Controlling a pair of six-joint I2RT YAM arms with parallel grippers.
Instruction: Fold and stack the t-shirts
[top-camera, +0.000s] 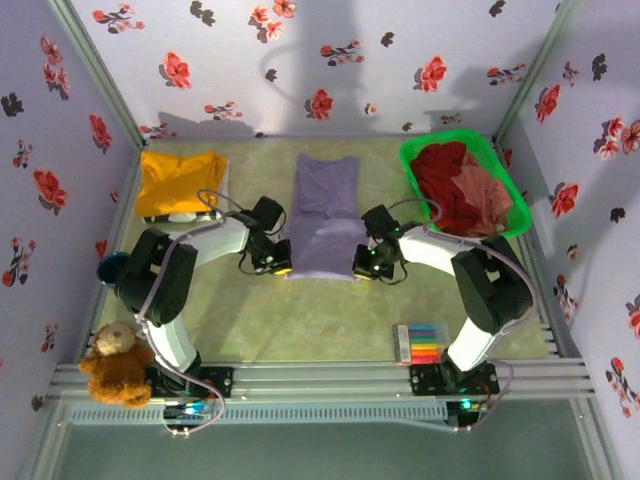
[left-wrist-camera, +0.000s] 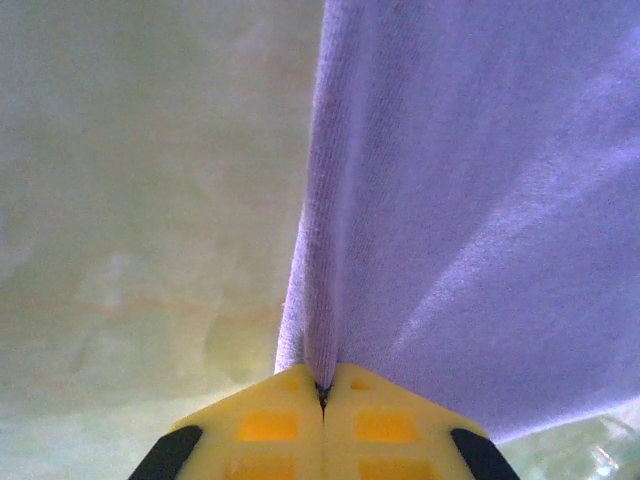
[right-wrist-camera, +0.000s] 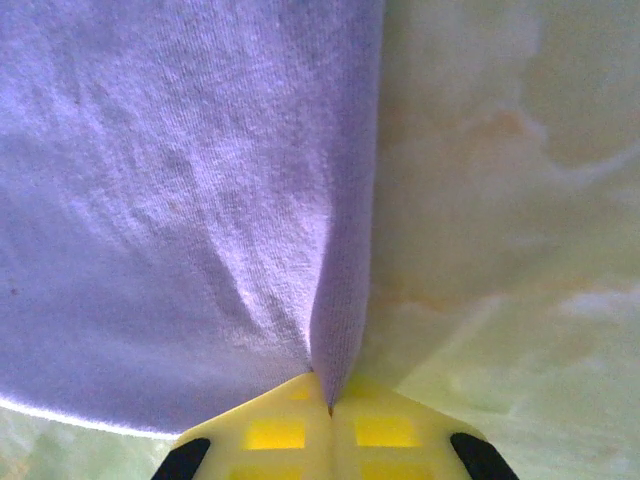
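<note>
- Purple shirt (top-camera: 325, 215) lies mid-table, long axis running away from the arms. Far half is flat on the table (top-camera: 300, 325), and the near edge spans btwn the two grippers.
- Left gripper (top-camera: 278, 265) is at the shirt's near-left corner. In the wrist view (left-wrist-camera: 322, 385) the yellow fingers are pressed together w/ a fold of purple cloth (left-wrist-camera: 480, 200) pinched in the seam. The cloth fans out up and to the right, w/ bare table on the left.
- Right gripper (top-camera: 365, 268) is at the near-right corner. The wrist view (right-wrist-camera: 330, 400) is the mirror case: fingers closed tight on a ridge of purple cloth (right-wrist-camera: 170, 200), w/ the shirt spreading left and table on the right.
- Yellow shirt (top-camera: 180, 180) sits folded at the far-left corner, well apart from the purple one.
- Green basket (top-camera: 455, 137) is at far right and holds a dark red shirt (top-camera: 440, 175) and a pink shirt (top-camera: 485, 195), both crumpled, pink toward the right side.
- Teddy bear (top-camera: 115, 360) sits at the near-left edge, beside the left arm's base.
- Marker box (top-camera: 420, 343) lies near the right arm's base, colours showing.
</note>
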